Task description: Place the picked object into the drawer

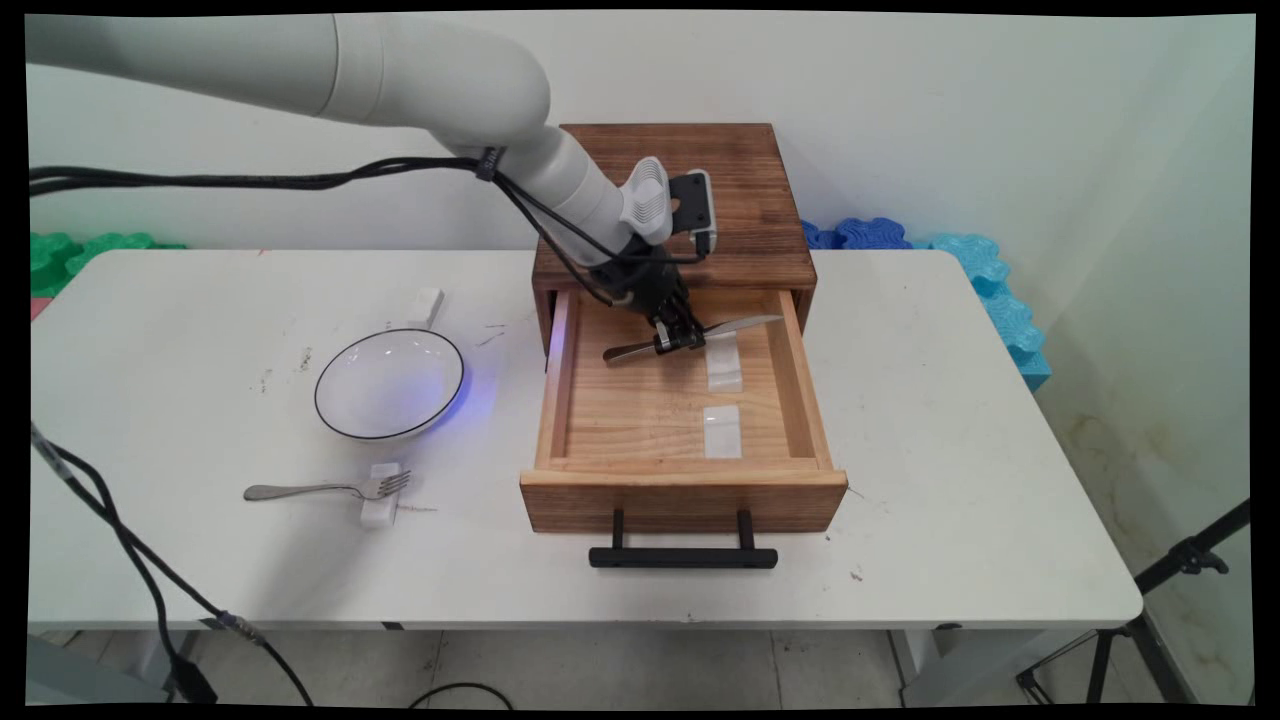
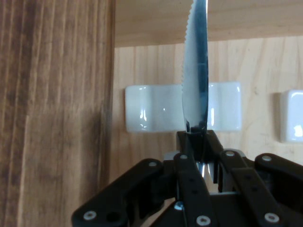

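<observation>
Over the open drawer we see the gripper clamped mid-length on a knife, stiff, slick, light, best held at its handle.

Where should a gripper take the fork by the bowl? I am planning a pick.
Grip the fork mid-handle, coming straight down from above. Its tines rest on a small white block, so the neck by that block should sit clear of the table, giving fingers room.

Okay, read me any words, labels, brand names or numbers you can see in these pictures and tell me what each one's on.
None: no readable text on the wooden drawer box, the knife in the claw, the white bowl, the fork or the table.
</observation>
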